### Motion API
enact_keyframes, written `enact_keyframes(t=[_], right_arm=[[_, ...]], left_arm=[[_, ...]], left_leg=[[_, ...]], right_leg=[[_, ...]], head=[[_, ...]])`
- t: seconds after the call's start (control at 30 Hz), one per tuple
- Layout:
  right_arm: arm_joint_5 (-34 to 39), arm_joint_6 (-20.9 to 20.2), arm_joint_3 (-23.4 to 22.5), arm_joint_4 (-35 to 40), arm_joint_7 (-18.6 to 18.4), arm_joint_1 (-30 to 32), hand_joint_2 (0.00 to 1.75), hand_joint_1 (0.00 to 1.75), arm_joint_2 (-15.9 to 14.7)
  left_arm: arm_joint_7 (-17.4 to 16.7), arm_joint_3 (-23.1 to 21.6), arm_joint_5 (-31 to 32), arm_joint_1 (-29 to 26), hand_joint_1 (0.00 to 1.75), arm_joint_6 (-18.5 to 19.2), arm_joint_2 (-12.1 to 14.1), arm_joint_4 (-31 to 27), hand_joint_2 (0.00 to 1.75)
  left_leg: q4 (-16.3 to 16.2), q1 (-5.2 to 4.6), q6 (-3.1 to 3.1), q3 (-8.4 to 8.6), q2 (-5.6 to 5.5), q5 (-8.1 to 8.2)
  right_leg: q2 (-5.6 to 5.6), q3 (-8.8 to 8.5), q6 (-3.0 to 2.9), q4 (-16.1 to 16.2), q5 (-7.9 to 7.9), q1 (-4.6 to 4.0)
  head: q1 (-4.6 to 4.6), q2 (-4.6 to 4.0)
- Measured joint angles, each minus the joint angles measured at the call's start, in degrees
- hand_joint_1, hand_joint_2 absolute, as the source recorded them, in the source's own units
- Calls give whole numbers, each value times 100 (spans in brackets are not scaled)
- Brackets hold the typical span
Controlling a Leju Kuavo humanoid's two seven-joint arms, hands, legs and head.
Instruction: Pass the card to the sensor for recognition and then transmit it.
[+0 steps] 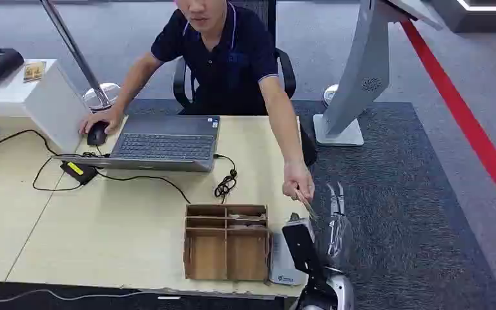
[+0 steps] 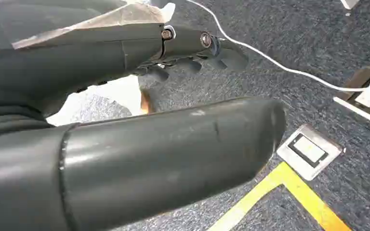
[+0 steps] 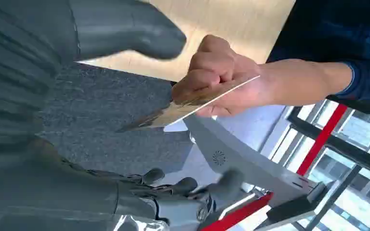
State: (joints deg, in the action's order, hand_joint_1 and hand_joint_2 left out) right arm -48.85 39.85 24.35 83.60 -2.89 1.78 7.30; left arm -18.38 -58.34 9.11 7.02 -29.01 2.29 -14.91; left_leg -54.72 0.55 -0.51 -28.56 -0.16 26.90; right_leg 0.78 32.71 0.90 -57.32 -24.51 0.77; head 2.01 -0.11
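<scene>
Item: thin pale rectangular card (image 3: 192, 103), held edge-on in the seated person's hand (image 3: 221, 77), just beyond the light wooden table (image 1: 103, 219) edge.

Right hand (image 3: 139, 120): fingers apart, holding nothing, thumb and fingers on either side of the card, not touching it.

Left hand (image 2: 192, 48): hangs over the carpet, fingers loosely curled, empty.

White sensor box (image 1: 284, 268): beside the brown cardboard organiser (image 1: 226, 242).

Progress: judged near the start, the card being with the person.
</scene>
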Motion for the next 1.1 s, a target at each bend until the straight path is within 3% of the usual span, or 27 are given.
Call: enact_keyframes(t=[1.1], right_arm=[[61, 0, -9, -4, 83, 153, 175, 175, -2]], left_arm=[[7, 0, -2, 0, 0, 5, 0, 0, 0]], left_leg=[[0, 0, 0, 0, 0, 0]], right_leg=[[0, 0, 0, 0, 0, 0]], head=[[0, 2]])
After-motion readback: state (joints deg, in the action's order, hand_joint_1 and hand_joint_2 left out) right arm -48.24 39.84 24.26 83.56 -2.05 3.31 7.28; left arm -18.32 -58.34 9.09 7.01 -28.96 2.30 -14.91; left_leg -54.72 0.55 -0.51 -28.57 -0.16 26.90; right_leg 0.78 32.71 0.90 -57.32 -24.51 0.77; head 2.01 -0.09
